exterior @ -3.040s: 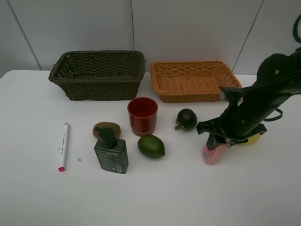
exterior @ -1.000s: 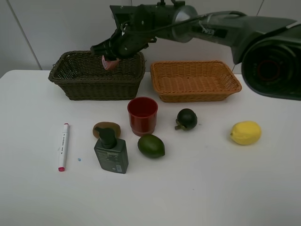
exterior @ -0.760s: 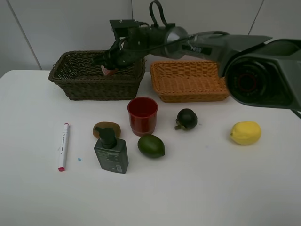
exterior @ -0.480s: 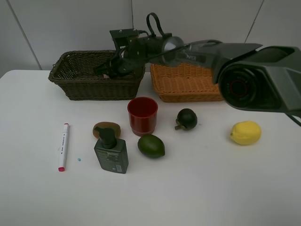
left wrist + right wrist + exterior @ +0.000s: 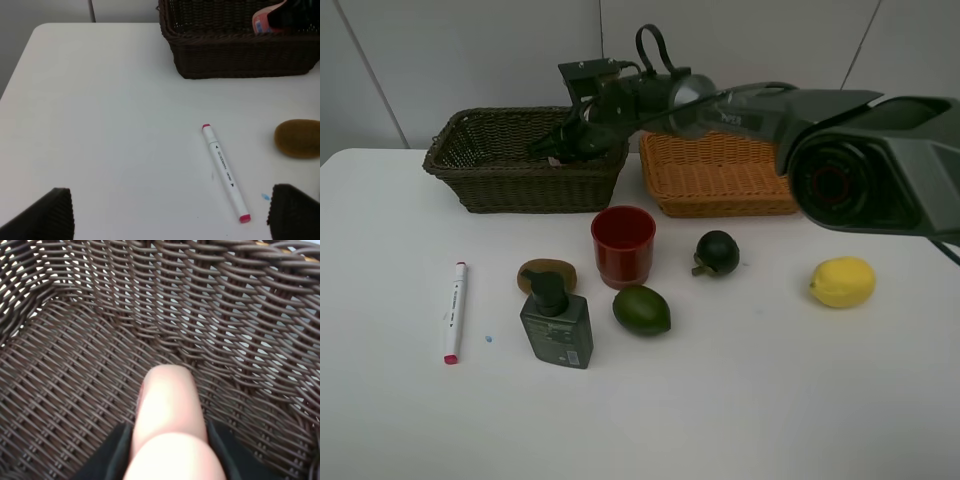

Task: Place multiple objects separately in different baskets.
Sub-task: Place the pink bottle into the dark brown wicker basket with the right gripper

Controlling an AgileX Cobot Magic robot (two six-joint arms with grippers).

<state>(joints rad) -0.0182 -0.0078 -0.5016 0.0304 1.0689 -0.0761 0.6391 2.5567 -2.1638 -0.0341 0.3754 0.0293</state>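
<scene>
Here, smooth pale-pink bottle (image 5: 167, 415), rounded end, apparently inside dark basket (image 5: 75, 370)

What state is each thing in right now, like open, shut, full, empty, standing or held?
Dark olive-brown woven wicker basket: upright, pink plastic bottle inside.
Pink bottle: gripped by the right arm's jaws.
Light orange-tan woven wicker basket: empty.
Red round cup: upright, empty.
White marker pen: capped, lying flat.
Left arm's jaws: wide open, empty.
</scene>
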